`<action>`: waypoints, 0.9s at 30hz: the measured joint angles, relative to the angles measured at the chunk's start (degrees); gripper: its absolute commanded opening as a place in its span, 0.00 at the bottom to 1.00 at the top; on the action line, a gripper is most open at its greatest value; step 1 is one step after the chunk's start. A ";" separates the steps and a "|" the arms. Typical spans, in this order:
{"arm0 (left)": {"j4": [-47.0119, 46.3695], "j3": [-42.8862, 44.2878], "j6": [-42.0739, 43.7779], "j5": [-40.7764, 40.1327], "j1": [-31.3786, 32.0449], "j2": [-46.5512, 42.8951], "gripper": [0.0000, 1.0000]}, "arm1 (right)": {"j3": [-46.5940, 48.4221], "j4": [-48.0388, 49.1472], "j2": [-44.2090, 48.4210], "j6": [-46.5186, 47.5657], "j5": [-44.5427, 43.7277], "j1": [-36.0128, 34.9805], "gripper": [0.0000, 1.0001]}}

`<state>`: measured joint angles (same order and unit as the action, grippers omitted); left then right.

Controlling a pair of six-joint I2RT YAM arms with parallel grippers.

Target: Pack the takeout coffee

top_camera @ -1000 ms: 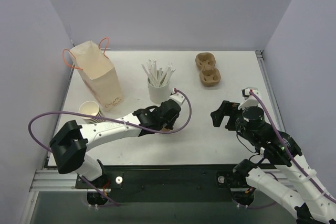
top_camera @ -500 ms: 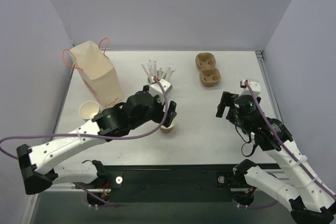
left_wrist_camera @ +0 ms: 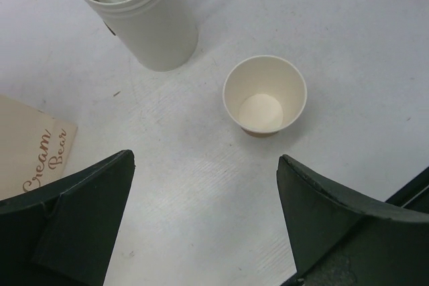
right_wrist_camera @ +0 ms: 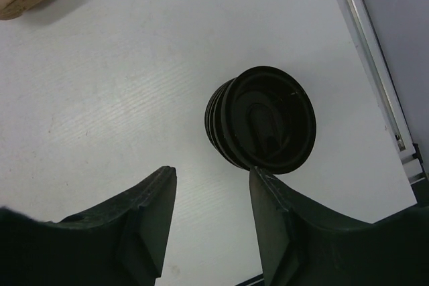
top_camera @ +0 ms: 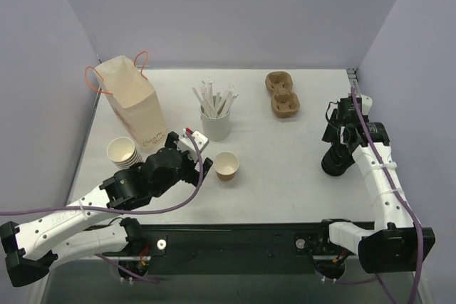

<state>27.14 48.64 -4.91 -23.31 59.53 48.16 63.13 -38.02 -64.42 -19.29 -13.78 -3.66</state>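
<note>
No takeout coffee shows in any view. A single lidless brown paper cup [top_camera: 226, 165] stands upright and empty mid-table; in the left wrist view this cup [left_wrist_camera: 265, 96] sits just ahead of the fingers. My left gripper [top_camera: 198, 167] [left_wrist_camera: 204, 159] is wide open, a little short of the cup, with nothing between its jaws. A stack of black lids [top_camera: 336, 161] [right_wrist_camera: 263, 118] stands at the right. My right gripper [top_camera: 340, 139] [right_wrist_camera: 213, 171] hovers over it, jaws partly open and empty, the right finger close to the stack's edge.
A kraft paper bag [top_camera: 132, 105] with orange handles stands at the back left, a stack of lidless cups [top_camera: 122, 153] in front of it. A white holder of stir sticks [top_camera: 215, 122] stands behind the single cup. A pulp cup carrier [top_camera: 282, 94] lies at the back right.
The left gripper let go of the single cup, opened wide and drew back toward the near left. The right arm swung to the far right over the lid stack, its jaws narrowing.
</note>
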 measured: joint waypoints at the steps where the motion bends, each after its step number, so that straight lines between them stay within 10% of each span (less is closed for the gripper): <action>1: 0.04 0.00 0.26 -0.61 0.00 0.17 0.97 | 0.00 -0.02 -0.76 0.31 0.92 1.31 0.46; 27: 0.94 0.00 2.43 -2.45 0.02 0.55 0.97 | 0.63 0.59 -13.18 7.23 9.27 10.38 0.25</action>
<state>28.08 48.64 -2.48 -25.76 59.55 48.71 63.77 -37.43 -77.60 -12.05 -4.51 6.72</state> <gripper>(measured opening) 0.971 0.277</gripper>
